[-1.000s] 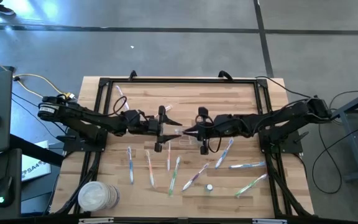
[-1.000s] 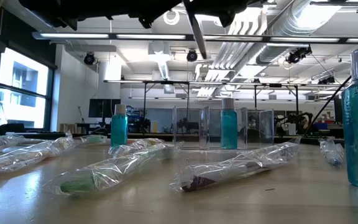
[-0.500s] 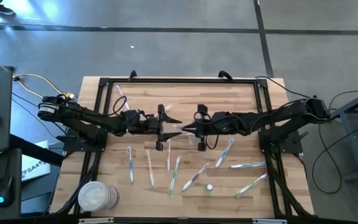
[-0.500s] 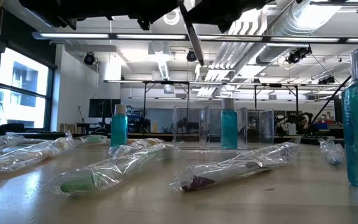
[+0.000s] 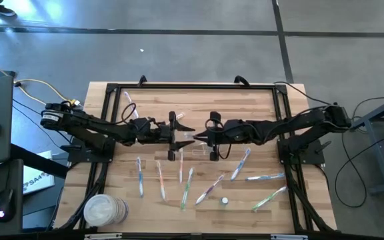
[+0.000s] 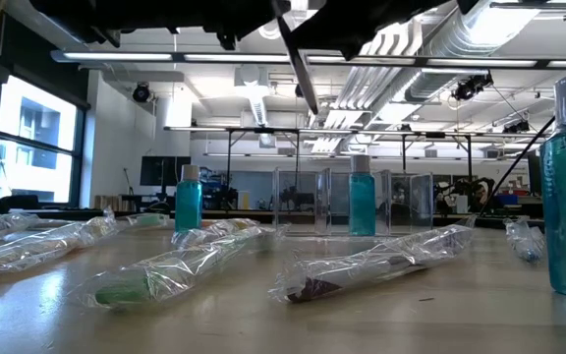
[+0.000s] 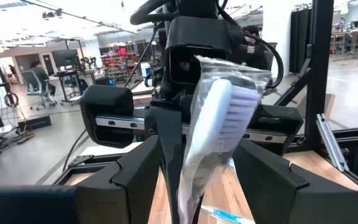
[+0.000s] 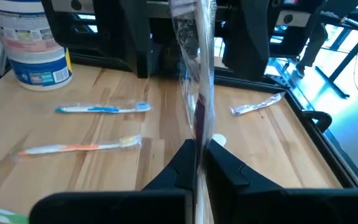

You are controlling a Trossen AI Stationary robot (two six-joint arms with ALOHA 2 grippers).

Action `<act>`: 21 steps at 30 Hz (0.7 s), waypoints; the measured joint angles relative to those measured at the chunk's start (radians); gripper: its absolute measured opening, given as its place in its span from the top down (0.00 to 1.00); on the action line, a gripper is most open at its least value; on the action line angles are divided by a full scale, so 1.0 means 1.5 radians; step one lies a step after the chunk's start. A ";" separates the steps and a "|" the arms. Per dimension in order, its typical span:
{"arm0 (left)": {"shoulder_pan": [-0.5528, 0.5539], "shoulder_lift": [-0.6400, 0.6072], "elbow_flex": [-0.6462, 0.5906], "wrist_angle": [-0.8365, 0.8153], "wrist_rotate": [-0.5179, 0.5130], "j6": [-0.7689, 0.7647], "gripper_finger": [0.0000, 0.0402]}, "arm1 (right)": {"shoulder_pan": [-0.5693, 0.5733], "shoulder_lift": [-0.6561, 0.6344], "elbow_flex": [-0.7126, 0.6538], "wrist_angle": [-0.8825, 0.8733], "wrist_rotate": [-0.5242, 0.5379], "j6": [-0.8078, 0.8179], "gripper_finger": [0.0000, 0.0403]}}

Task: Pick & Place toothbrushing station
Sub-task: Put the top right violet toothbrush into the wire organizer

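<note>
- Toothbrush with white bristles [image 7: 219, 118], sealed in a clear plastic wrapper, hangs in mid-air over the middle of the pale wooden surface [image 5: 259, 107], between the two arms.
- Right gripper [image 8: 197, 163] has its dark fingers closed tight on the wrapper's lower end; the wrapped brush stands up from them toward the other arm.
- Left gripper [image 7: 194, 171] faces it with fingers parted, one on each side of the wrapped brush; I cannot tell whether they touch the plastic.
- More wrapped pastel toothbrushes [image 5: 199, 183] lie scattered on the near half of the surface, and a small white cap [image 5: 225, 200] sits among them.
- Small transparent plastic container [image 5: 199, 152] rests on the surface just below the meeting grippers.
- White tub with a blue label [image 5: 103, 211] stands at the near left corner.
- Step in hand looks like a hand-over of the brush from right to left.
- To do it well, the left fingers should close on the stiff handle rather than loose wrapper film, and the right should let go only once that hold is firm, since slick plastic may slip.
</note>
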 joint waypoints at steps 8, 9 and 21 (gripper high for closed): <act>0.000 0.000 0.000 -0.013 -0.004 0.000 0.76 | 0.000 0.000 0.000 -0.001 0.000 0.000 0.98; 0.000 0.000 0.000 -0.013 -0.004 0.000 0.80 | 0.000 0.000 0.000 -0.001 0.000 0.000 0.98; 0.001 0.000 0.000 -0.030 -0.006 0.018 0.97 | 0.003 0.000 0.000 -0.016 0.012 -0.002 0.90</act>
